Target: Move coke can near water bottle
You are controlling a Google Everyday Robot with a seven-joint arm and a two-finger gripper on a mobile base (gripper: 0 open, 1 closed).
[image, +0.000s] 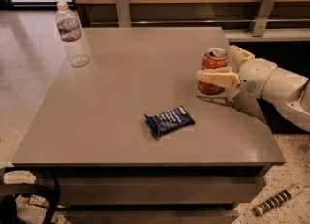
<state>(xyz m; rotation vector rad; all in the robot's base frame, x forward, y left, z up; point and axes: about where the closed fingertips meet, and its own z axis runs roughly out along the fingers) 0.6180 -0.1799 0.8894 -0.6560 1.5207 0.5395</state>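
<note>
Three things sit on the grey table (121, 121). At its far left corner the water bottle (71, 36) stands upright. Near the front edge, about midway, a dark blue snack packet (169, 120) lies flat. Close to the right edge the coke can (212, 62) stands upright, well apart from the bottle. The gripper (217, 65) reaches in from the right at the can; whether it clasps the can I cannot tell.
</note>
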